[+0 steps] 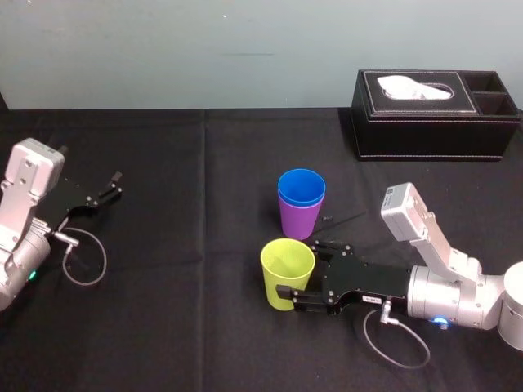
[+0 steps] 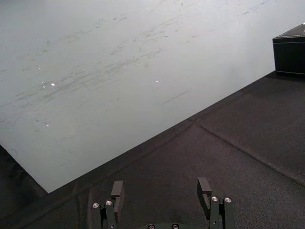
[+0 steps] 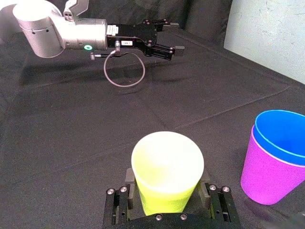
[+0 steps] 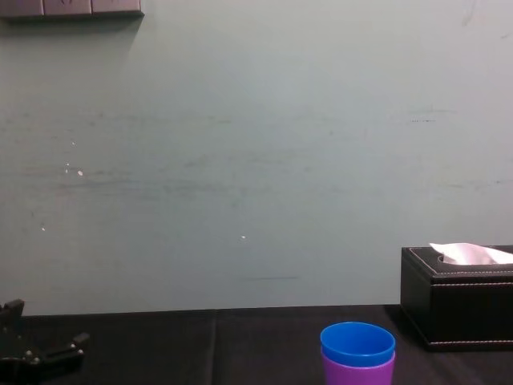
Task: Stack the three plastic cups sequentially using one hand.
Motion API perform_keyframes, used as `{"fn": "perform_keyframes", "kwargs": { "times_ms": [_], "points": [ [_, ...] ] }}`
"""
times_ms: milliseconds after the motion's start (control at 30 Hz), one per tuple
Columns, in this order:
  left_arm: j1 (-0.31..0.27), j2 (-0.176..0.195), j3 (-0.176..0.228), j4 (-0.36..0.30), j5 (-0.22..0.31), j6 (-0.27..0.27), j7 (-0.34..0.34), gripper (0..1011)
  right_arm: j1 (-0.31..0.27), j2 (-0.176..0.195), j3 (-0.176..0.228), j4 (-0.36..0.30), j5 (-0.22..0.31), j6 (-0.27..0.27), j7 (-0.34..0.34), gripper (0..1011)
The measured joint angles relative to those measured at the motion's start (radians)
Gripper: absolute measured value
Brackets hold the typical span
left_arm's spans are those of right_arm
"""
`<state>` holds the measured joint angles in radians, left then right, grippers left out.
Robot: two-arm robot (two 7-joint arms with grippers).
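Done: the blue cup [image 1: 301, 186] sits nested in the purple cup [image 1: 299, 222], with only its rim band showing above the purple rim; the pair stands upright near the middle of the table [image 1: 180, 278]
Left: the yellow cup [image 1: 288, 273] is not yet on the stack; as I judge it, one of two nestings remains, which means lifting this cup and lowering it into the blue cup
Yellow cup, place: upright and mouth up, just in front of the pair on the robot's side, near it but not touching
Right gripper [image 1: 304, 269]: reaches in low from the robot's right, fingers closing on the yellow cup's lower wall, one at each side
Cup base: in view below the fingers, but it may rest on the black cloth or be barely off it; I cannot tell which
Left gripper [image 1: 114, 184]: parked at the table's far left, fingers spread with nothing between them
Look of the cups: smooth, tapered, equal in size, and the yellow cup is empty inside
Box [image 1: 433, 122]: black, at the back right, well apart from the cups
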<state>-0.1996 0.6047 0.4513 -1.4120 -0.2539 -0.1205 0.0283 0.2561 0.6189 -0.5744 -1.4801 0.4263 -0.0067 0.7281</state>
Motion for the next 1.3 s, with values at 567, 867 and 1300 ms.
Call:
{"fn": "perform_keyframes", "kwargs": {
  "times_ms": [567,867,1300],
  "points": [
    [0.0,0.0,0.0,0.0,0.0,0.0,0.0,1011,-0.001,0.001,0.001,-0.002,0.001,-0.001,-0.001,726],
    [0.0,0.0,0.0,0.0,0.0,0.0,0.0,1011,-0.011,0.019,0.015,-0.043,0.003,0.012,-0.022,726],
    [0.0,0.0,0.0,0.0,0.0,0.0,0.0,1011,-0.043,0.087,0.103,-0.206,0.053,0.093,-0.102,726]
  ]
}}
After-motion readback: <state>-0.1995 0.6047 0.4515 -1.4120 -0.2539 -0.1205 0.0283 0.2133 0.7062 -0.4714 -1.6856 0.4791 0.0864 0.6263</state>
